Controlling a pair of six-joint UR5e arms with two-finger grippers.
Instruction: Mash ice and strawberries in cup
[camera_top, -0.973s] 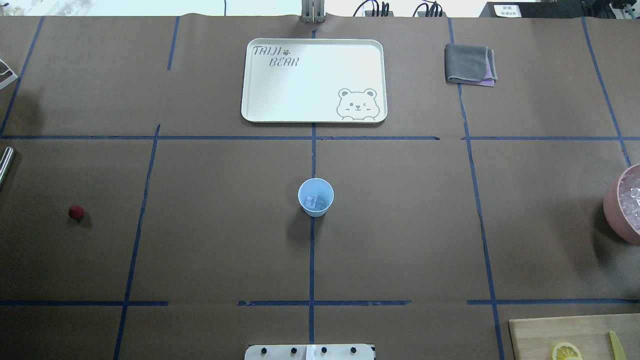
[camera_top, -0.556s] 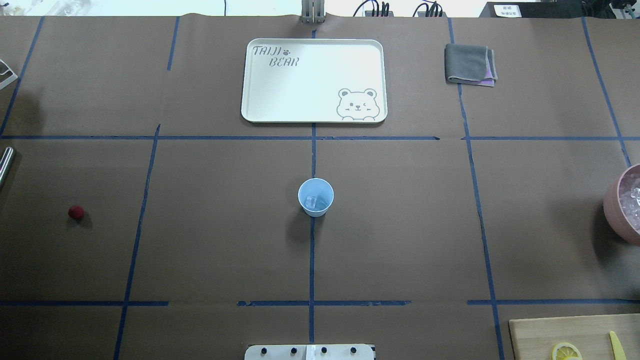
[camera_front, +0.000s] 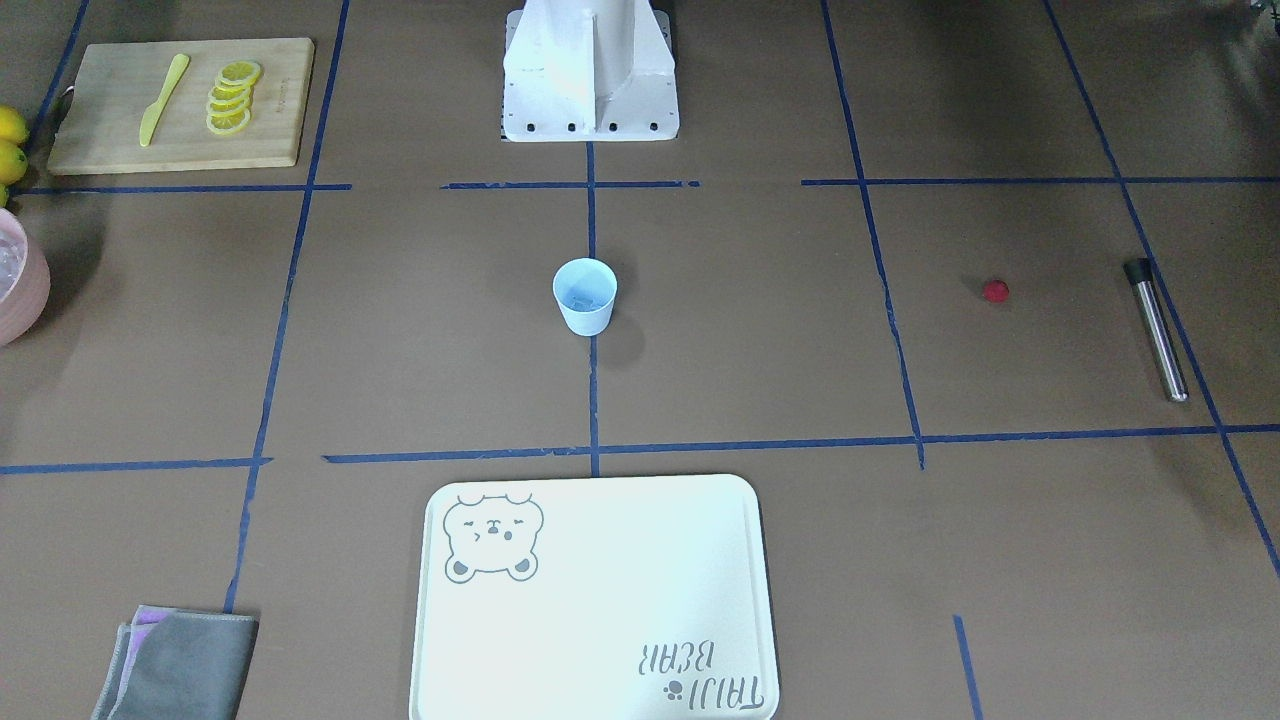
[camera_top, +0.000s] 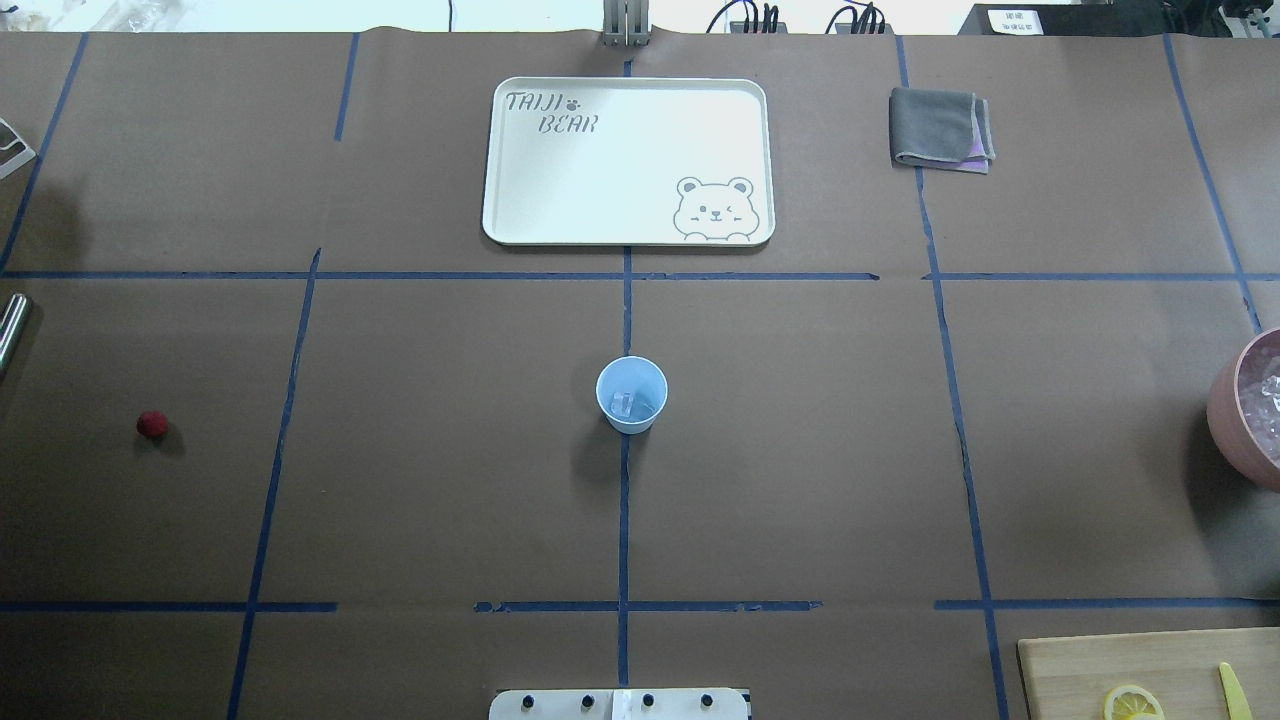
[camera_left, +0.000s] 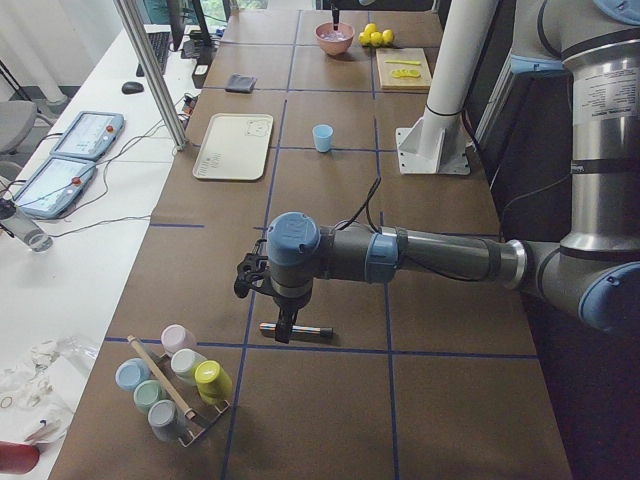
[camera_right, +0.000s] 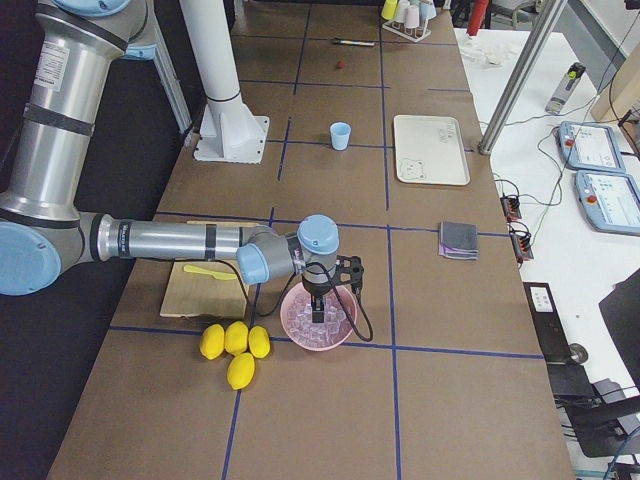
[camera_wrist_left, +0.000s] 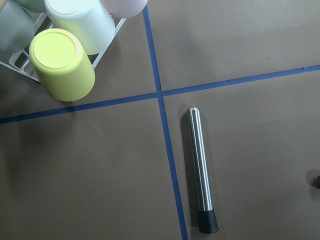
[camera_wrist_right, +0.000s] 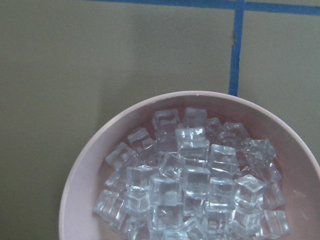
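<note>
The cup (camera_top: 631, 395) is pale blue plastic, plain, tapering to the base. It stands upright, mouth open, at the middle of the worktop (camera_top: 800, 480). The ice (camera_top: 622, 403): 2 small clear cubes, lying inside the cup at its bottom. The strawberry (camera_top: 152, 424): 1 small round red berry, whole, on the worktop well apart from the cup, toward the robot's left side.

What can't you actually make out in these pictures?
Left gripper: only in the left side view, out of the overhead view.
Right gripper: likewise out of the overhead view, above the pink bowl.
Metal rod: overhead view's left edge cuts it off.
Strawberry: left wrist view's right edge cuts it.
</note>
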